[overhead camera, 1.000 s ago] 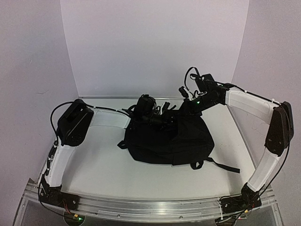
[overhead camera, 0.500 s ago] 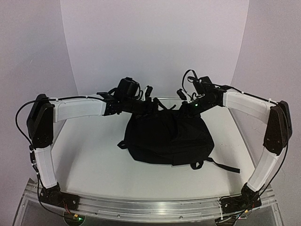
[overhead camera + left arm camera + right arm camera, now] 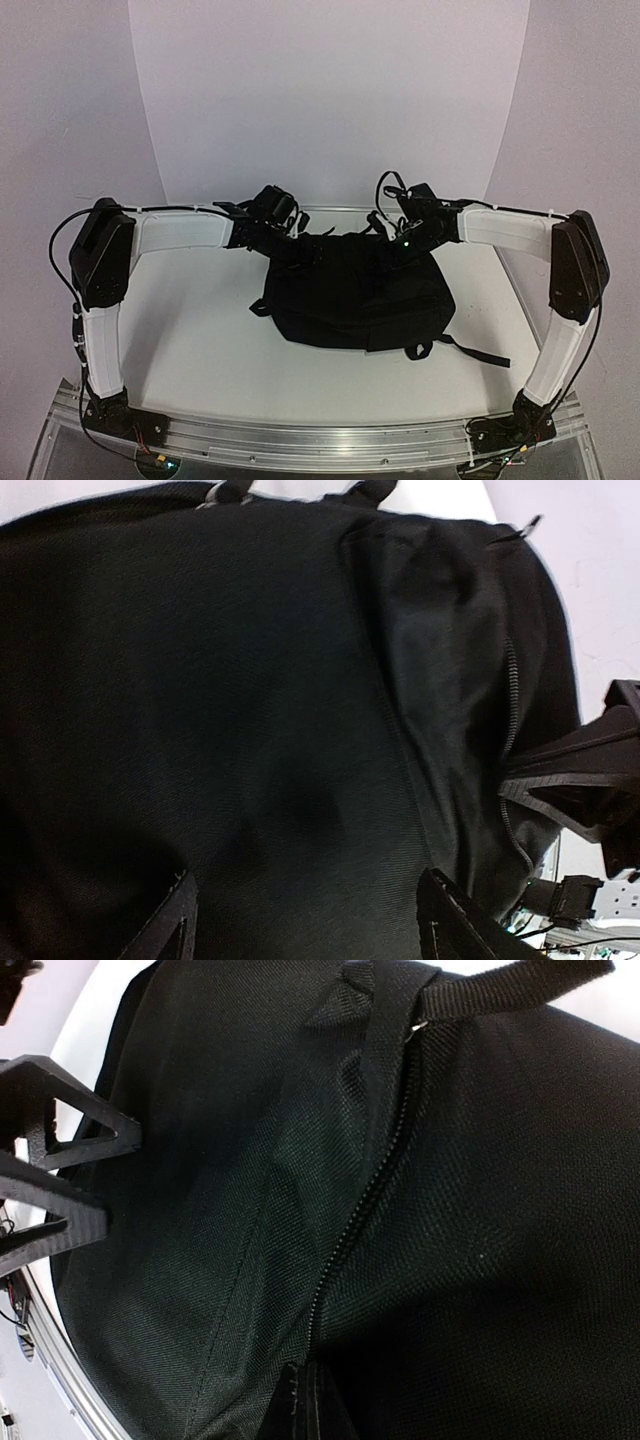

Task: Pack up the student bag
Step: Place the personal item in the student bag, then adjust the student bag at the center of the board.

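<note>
The scene is lit brightly and evenly from above, and the white table [image 3: 200,340] and backdrop [image 3: 330,100] are rendered with a faint violet cast. Only a soft, shallow shadow is cast around the student bag [image 3: 350,295] toward the table's near edge. Pale glare is caught along the metal rail [image 3: 330,440] at that edge, and the rail is seen slightly bowed. The bag's black fabric is underexposed from above, so its folds are barely resolved. In the right wrist view the weave is rendered sharply. In the left wrist view it is dimmer and softer, and darkest at the lower left.
</note>
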Robot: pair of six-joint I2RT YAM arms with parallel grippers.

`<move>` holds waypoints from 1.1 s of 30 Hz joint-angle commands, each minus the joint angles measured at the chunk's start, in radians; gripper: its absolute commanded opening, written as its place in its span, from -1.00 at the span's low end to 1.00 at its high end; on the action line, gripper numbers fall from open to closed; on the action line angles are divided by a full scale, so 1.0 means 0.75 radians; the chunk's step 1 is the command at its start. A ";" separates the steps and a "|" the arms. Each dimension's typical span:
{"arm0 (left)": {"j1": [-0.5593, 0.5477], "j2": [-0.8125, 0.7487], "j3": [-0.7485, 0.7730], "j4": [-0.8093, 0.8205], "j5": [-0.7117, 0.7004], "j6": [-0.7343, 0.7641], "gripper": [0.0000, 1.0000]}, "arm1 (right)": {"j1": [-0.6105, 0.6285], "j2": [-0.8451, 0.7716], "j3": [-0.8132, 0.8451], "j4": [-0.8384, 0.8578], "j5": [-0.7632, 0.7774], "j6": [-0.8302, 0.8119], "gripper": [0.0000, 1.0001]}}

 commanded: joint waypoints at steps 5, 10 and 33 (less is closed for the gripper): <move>0.170 -0.065 -0.073 -0.069 -0.084 0.099 0.35 | 0.095 -0.006 0.043 -0.057 -0.159 -0.012 -1.00; 0.131 -0.128 -0.062 -0.087 -0.167 0.204 0.28 | 0.028 -0.117 0.110 -0.053 -0.131 0.016 -1.00; -0.271 0.301 0.595 -0.260 -0.601 -0.019 0.24 | -0.043 -0.162 -0.173 -0.035 0.206 0.102 -1.00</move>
